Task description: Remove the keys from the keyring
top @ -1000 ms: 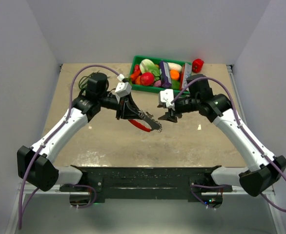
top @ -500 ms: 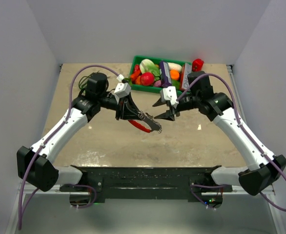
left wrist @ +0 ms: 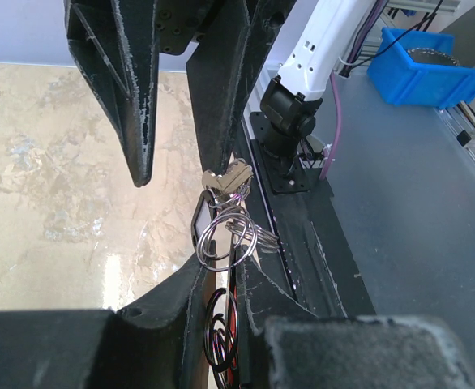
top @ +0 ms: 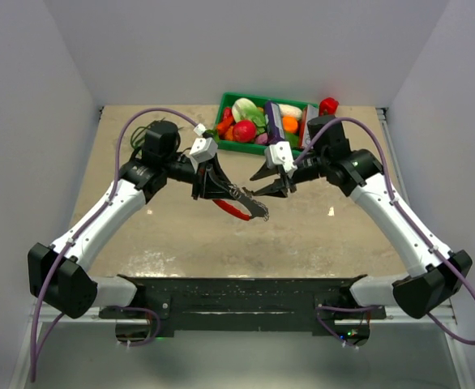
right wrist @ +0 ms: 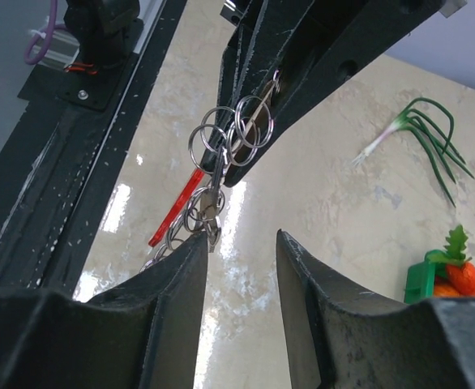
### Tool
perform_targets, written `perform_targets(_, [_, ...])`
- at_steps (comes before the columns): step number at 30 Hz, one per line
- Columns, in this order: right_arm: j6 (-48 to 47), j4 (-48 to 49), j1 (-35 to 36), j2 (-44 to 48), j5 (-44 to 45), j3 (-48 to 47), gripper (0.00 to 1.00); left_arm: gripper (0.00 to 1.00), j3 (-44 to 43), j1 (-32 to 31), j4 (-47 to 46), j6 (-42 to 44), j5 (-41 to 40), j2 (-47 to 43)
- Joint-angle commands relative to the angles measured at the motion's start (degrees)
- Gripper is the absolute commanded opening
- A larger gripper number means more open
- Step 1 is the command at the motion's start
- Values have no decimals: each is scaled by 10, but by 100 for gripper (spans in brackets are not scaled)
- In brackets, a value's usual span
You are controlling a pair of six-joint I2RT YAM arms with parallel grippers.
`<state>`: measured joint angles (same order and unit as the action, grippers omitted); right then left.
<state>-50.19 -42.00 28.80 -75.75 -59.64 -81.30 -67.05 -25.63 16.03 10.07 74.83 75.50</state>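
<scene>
Right pincer [right wrist: 241, 241], jaws narrowed yet apart, has neared the keyring [left wrist: 225, 235] pinched in left pincer [left wrist: 221, 279].

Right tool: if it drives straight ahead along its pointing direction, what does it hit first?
Likely the keyring and keys hanging from the left tool, just beyond the right tool and slightly left of its gap. Depth is hard to judge.

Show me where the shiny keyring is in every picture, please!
Top view: the keyring is in the middle of the picture, over the table.
Left wrist view: the keyring hangs in the middle, a little low.
Right wrist view: the keyring is near the top, just left of middle.
Shared landmark: the tan table shows behind it in all three views.
</scene>
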Motion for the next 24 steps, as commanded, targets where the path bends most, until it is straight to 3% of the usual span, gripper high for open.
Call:
perform_targets(1, [-24, -23, 0, 2, -35, -26, 41, 0, -14, 2, -17, -3, 17, -10])
perform_targets(8, [-57, -69, 15, -24, -51, -53, 34, 0, -12, 2, -23, -9, 16, -10])
perform_targets(11, [-62, -74, 27, -29, -44, -54, 26, 0, -11, 2, -24, -10, 16, -10])
perform_targets(13, [-68, -79, 30, -33, -43, -52, 17, 0, -11, 2, -26, -10, 16, -9])
perform_targets(15, [-75, -85, 29, -32, -41, -54, 1, 0, -10, 2, -26, -10, 16, -10])
perform_targets(24, [-33, -15, 29, 24, -5, -27, 0, 0, -4, 2, -32, -13, -3, -11])
